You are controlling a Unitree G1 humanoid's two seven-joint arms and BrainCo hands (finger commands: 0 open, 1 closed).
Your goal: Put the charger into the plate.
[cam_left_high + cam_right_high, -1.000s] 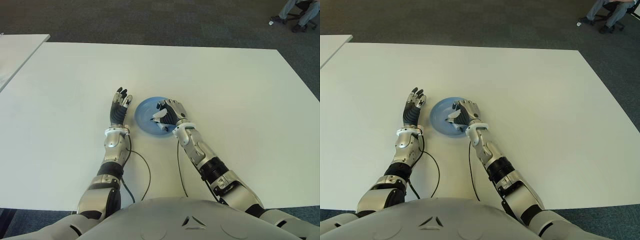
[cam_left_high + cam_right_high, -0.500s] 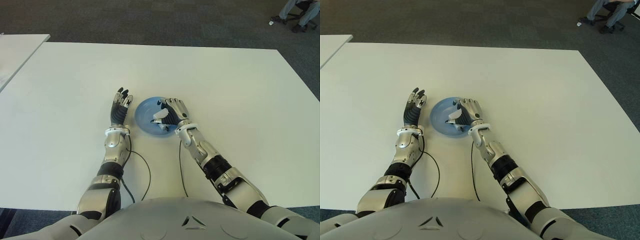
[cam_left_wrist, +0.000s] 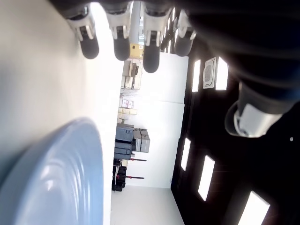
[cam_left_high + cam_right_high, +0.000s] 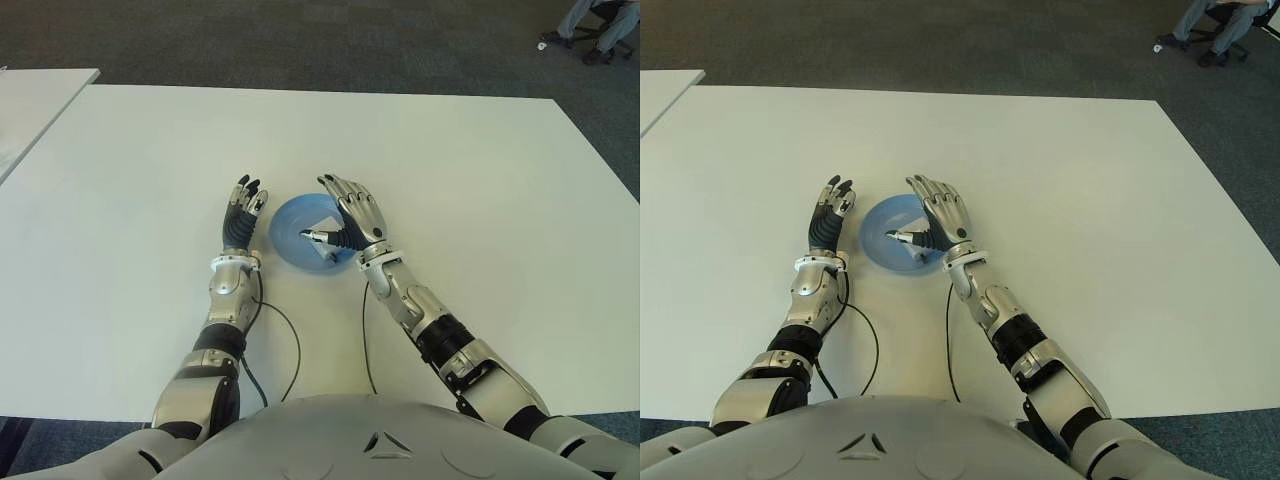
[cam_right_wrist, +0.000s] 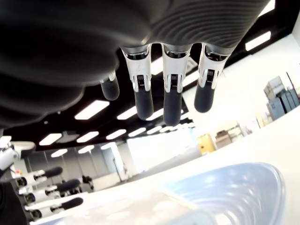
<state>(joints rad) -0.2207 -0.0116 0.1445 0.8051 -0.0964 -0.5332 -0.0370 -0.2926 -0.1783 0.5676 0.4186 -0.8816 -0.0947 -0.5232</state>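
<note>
**Right hand open over plate, charger lying in it**

My right hand [image 4: 352, 212] was over the right side of the blue plate [image 4: 290, 238], fingers [image 5: 171, 101] spread and extended, gripping nothing. Thumb pointed toward the plate's centre, close to the white charger [image 4: 322, 232]; I could not tell if it touched. The right wrist view confirmed four straight fingers above the plate's rim, nothing between them.

The charger was inside the plate, toward its right half, partly hidden by my thumb and palm. Small white block, details too small to read.

My left hand [image 4: 241, 217] was just beside the plate on its left, fingers straight and relaxed, pointing away from me, holding nothing. Left wrist view showed the fingertips [image 3: 121, 43] extended, with the plate's blue edge near them. I could not tell if that hand touched the plate.

The plate sat on the white table [image 4: 470, 180], roughly mid-table in front of me. Black cables [image 4: 292, 345] ran along both forearms near the table's near edge. A second white table [image 4: 30, 100] showed at the far left. Someone's legs and a chair base [image 4: 595, 30] were at the far right, on dark carpet, well apart from the work area.
</note>
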